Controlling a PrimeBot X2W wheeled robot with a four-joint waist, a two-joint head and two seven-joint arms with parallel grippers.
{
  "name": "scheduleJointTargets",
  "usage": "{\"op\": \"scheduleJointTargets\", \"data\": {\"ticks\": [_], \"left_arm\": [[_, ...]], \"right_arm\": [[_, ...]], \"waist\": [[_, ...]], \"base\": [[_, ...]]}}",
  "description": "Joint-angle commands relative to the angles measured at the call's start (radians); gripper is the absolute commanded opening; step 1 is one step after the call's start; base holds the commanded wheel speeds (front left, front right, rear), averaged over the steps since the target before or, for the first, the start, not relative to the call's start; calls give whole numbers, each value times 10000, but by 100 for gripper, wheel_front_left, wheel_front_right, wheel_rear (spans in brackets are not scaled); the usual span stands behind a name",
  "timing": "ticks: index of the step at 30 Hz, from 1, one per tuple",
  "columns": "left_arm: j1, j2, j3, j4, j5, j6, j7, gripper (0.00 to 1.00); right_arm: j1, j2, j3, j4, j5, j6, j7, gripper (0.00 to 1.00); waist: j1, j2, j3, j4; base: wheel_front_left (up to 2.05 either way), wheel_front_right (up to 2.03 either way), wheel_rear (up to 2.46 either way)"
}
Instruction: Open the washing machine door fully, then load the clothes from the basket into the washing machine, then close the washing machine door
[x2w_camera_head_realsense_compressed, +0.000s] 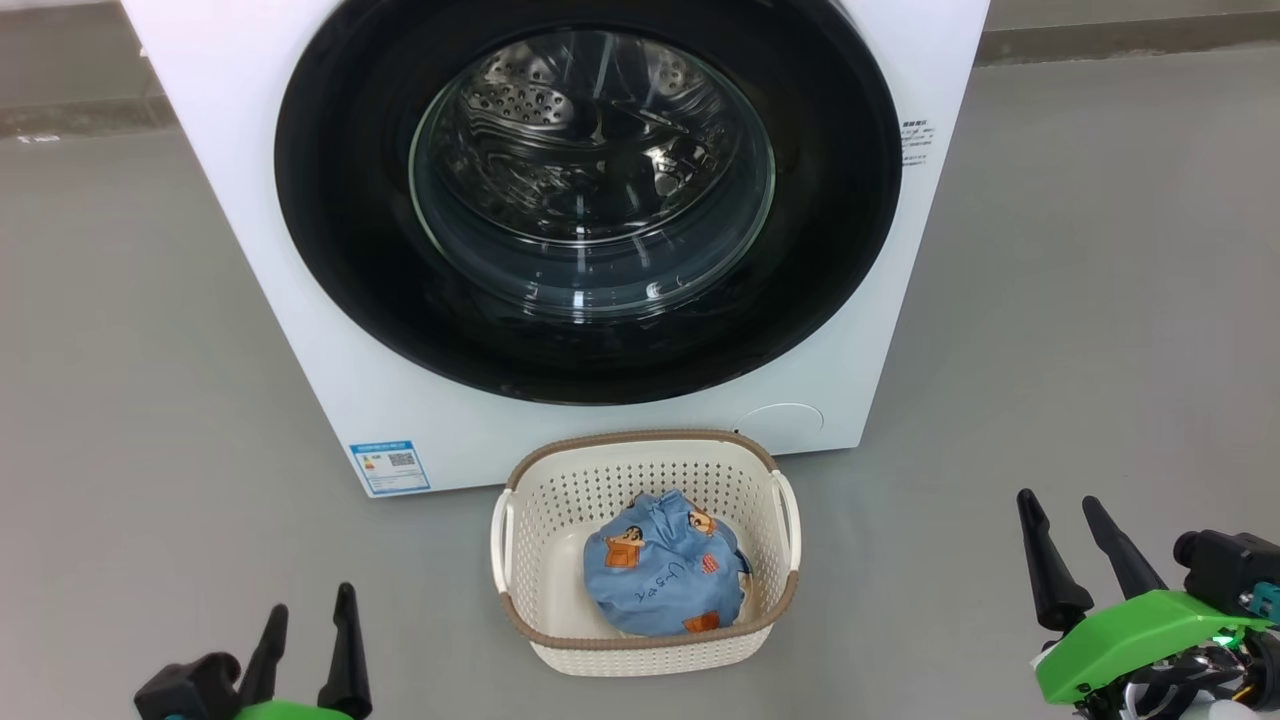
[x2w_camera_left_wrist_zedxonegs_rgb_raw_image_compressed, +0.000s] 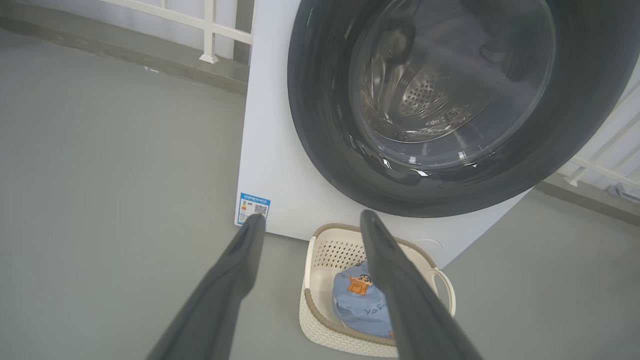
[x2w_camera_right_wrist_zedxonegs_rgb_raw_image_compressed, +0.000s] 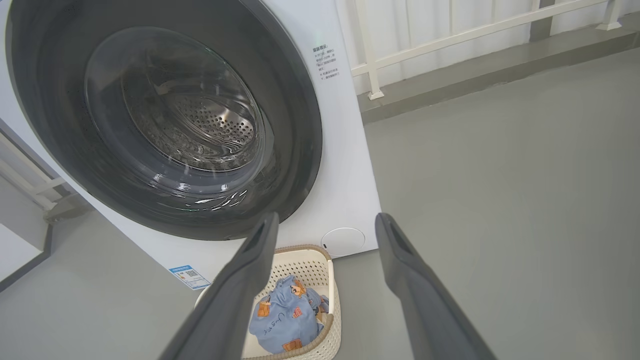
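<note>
Clothes (x2w_camera_head_realsense_compressed: 665, 580), a soft light-blue bundle with orange cartoon prints, lie in the small cream perforated plastic basket (x2w_camera_head_realsense_compressed: 600, 490) with a brown rim. We cannot tell how many garments are bunched there. The basket stands on the grey floor (x2w_camera_head_realsense_compressed: 150, 400) just in front of the big white washing machine (x2w_camera_head_realsense_compressed: 300, 350). Its round, black-rimmed glass door (x2w_camera_head_realsense_compressed: 592, 180) sits shut, and the top is cut off. The left gripper (x2w_camera_head_realsense_compressed: 312, 598) and right gripper (x2w_camera_head_realsense_compressed: 1057, 497) flank the basket, well apart from it, jaws apart and empty.
</note>
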Motion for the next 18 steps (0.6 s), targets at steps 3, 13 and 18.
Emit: {"op": "scheduleJointTargets", "data": {"ticks": [3, 13, 18], "left_arm": [[-515, 259, 182, -169, 457, 112, -208, 100], [-553, 322, 79, -53, 1333, 253, -503, 100], [-610, 373, 17, 42, 1839, 381, -651, 100]], "right_arm": [[-214, -218, 242, -340, -579, 63, -147, 100], [-188, -316, 349, -420, -1774, 68, -218, 100], [-206, -358, 389, -495, -2390, 71, -260, 100]], "waist": [[0, 0, 5, -16], [0, 0, -16, -10], [0, 0, -11, -1]], "base": [[0, 0, 0], [0, 0, 0], [0, 0, 0]]}}
